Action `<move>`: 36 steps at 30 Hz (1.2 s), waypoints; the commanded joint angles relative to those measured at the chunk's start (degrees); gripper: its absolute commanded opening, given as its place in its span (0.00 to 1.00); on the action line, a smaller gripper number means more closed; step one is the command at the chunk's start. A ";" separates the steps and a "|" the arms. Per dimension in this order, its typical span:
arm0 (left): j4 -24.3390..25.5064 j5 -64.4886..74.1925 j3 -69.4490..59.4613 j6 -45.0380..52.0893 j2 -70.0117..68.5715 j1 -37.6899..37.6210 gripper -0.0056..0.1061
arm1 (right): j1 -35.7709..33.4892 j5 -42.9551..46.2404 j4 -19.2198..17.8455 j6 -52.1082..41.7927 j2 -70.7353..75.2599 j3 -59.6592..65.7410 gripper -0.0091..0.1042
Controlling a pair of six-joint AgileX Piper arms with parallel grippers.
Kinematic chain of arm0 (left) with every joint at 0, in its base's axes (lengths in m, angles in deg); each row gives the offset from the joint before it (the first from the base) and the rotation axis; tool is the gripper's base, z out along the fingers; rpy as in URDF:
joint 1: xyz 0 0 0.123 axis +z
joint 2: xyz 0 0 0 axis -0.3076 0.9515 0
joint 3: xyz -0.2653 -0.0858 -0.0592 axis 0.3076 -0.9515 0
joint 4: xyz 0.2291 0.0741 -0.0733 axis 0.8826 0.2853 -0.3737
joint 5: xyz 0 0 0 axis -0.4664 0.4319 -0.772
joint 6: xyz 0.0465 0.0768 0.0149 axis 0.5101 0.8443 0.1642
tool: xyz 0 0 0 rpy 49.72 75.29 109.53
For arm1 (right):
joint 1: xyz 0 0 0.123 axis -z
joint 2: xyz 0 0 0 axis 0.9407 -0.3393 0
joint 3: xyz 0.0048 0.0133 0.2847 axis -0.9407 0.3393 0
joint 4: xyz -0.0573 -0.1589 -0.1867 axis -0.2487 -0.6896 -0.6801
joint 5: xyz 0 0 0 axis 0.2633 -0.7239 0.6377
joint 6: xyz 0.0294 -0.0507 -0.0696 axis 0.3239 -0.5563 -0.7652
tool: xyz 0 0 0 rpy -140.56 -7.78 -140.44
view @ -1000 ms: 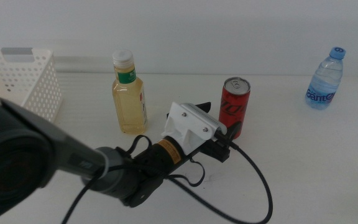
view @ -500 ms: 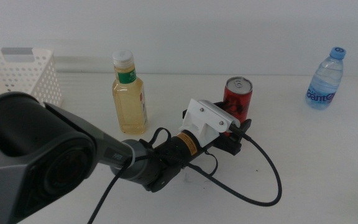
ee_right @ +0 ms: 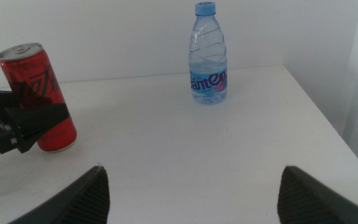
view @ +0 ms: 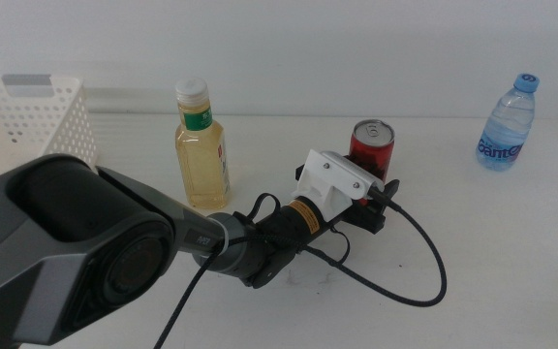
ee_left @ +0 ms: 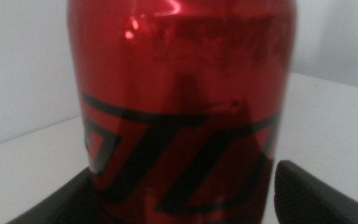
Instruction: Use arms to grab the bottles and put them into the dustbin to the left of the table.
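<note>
1. Left gripper (view: 374, 204) spread wide around the red can (view: 369, 148), one jaw on each side; contact impossible to judge.
2. Right gripper (ee_right: 191, 186) out of the middle view, jaws parted, holding nothing.
3. Yellow-liquid bottle (view: 201, 145) upright left of the can.
4. Farther back: dustbin (view: 29, 121) far left, water bottle (view: 505, 122) far right.
</note>
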State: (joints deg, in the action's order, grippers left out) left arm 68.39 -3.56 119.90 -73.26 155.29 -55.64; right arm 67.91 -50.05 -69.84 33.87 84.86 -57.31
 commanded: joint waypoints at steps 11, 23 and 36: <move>1.05 3.28 4.38 -1.74 3.13 0.01 0.71 | 0.40 0.39 -0.75 -0.26 0.20 0.23 0.86; 2.61 7.48 -11.46 -6.54 -15.22 0.01 0.04 | 0.40 0.39 -0.75 -0.26 0.20 0.23 0.86; 3.40 56.91 -21.91 -14.96 -49.95 0.16 0.04 | 0.40 0.39 -0.75 -0.26 0.20 0.23 0.86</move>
State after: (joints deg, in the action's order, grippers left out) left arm 71.90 48.45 98.06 -86.97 109.34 -55.64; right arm 67.91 -50.05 -69.84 33.87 84.86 -57.31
